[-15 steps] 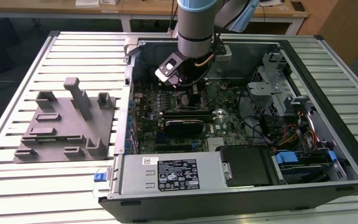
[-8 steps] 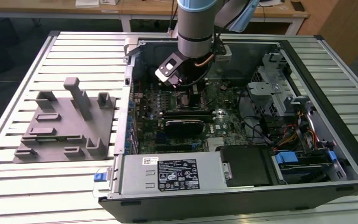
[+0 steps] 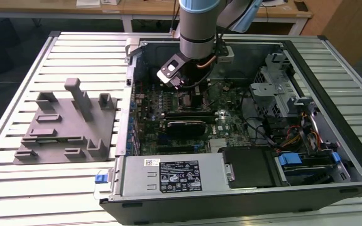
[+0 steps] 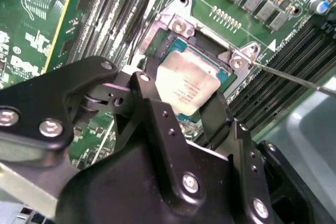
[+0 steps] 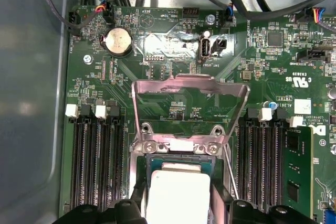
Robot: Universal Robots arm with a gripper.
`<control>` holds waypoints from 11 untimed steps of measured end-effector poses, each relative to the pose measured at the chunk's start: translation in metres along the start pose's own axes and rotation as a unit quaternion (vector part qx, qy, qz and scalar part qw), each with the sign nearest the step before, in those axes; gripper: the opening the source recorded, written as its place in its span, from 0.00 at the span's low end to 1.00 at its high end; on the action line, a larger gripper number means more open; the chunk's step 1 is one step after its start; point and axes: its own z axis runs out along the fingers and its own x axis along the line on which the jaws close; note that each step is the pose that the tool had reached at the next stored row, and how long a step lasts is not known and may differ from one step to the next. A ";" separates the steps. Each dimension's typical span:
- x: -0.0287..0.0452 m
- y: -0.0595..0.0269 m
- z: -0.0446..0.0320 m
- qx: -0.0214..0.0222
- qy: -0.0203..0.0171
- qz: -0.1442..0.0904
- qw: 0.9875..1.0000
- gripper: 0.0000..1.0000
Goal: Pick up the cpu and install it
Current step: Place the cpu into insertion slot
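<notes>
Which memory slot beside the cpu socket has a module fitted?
The outermost one, farthest from the cpu: it alone holds a green module; the other slots stand empty and dark.

1 cpu (image 5: 178,198), 1 socket (image 5: 152,148); 1 load plate (image 5: 189,85) raised off socket; 2 memory slot banks (image 5: 97,166) flanking socket; 1 coin cell (image 5: 118,41).

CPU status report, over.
Gripper part open around the cpu. Cpu over the open socket, seating unclear. Retention frame raised, path clear.

Small print on the cpu (image 4: 186,85), the motherboard (image 5: 121,72) and the power supply label (image 3: 181,175), none clearly legible.
</notes>
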 end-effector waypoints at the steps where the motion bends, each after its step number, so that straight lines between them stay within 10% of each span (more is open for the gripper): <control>1: 0.0000 0.0000 0.0000 0.000 0.000 0.000 1.000 0.59; 11: 0.0000 0.0001 -0.0034 0.000 0.000 0.000 1.000 0.59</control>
